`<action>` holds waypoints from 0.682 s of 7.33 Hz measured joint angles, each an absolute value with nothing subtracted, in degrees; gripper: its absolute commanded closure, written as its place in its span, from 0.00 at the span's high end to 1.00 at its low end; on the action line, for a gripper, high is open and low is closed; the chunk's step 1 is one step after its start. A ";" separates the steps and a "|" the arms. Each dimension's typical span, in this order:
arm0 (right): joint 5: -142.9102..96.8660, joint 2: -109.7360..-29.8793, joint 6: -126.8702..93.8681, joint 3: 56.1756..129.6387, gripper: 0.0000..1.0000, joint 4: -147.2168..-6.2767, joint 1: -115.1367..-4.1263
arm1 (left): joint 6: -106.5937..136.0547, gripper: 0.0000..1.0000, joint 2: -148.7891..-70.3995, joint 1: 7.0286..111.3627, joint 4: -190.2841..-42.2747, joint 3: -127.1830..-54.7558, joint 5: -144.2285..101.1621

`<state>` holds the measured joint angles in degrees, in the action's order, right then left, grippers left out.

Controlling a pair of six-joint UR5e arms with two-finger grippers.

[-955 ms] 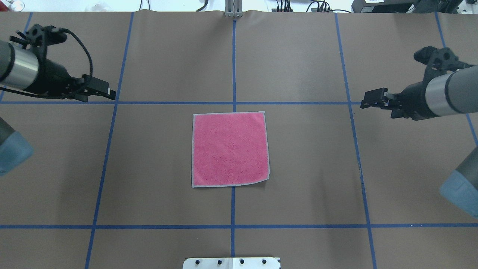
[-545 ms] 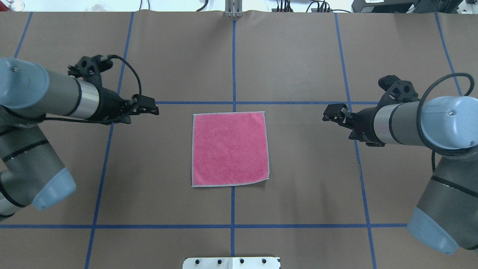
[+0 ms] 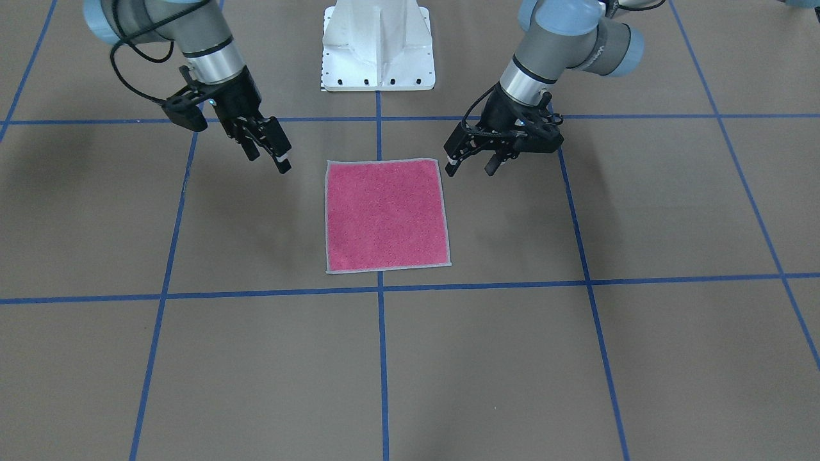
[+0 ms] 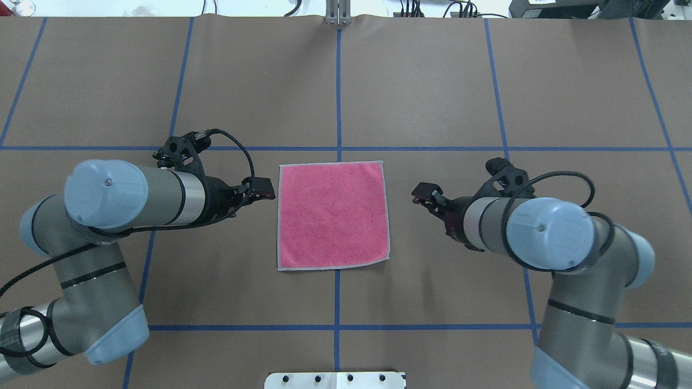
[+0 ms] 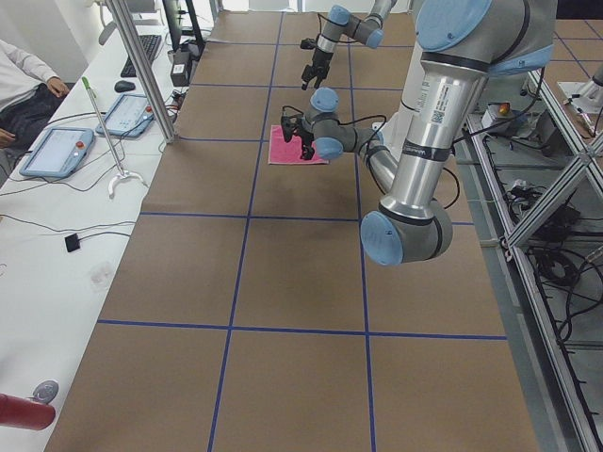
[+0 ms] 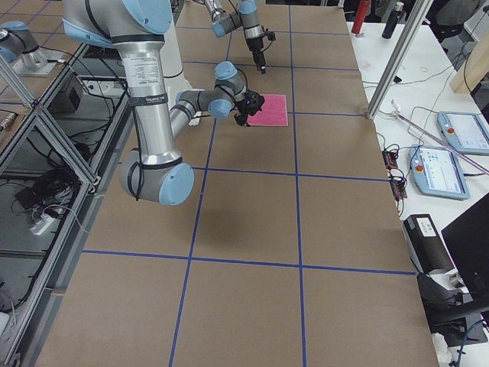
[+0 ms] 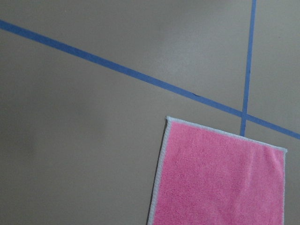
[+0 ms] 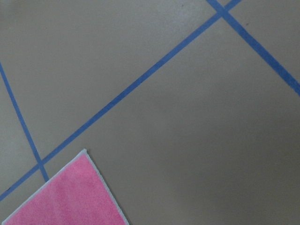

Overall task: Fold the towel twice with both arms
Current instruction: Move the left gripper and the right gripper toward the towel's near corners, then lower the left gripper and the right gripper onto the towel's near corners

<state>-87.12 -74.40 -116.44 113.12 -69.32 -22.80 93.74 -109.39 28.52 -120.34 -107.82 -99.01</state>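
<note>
The towel (image 4: 332, 215) lies flat and unfolded, pink face up, at the middle of the table; it also shows in the front view (image 3: 384, 214). My left gripper (image 4: 265, 190) hovers just off the towel's left edge, apart from it; the front view (image 3: 471, 168) shows its fingers spread, open and empty. My right gripper (image 4: 424, 193) hovers a little off the towel's right edge, also open and empty in the front view (image 3: 269, 159). The left wrist view shows a towel corner (image 7: 220, 183). The right wrist view shows another (image 8: 65, 197).
The brown table cover carries a grid of blue tape lines (image 4: 338, 81). The white pedestal base (image 3: 378, 48) stands at the robot's side of the table. A metal post (image 4: 338, 13) stands at the far edge. A desk with tablets (image 5: 61, 151) runs along the operators' side.
Both arms have swung in from the table's outer sides towards the towel and now flank its left and right edges. The towel has not moved.
</note>
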 measured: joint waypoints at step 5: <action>-80.01 -65.62 -124.54 107.74 0.90 -76.41 -17.03 | 96.56 1.00 -109.80 23.57 -120.41 -107.76 -94.06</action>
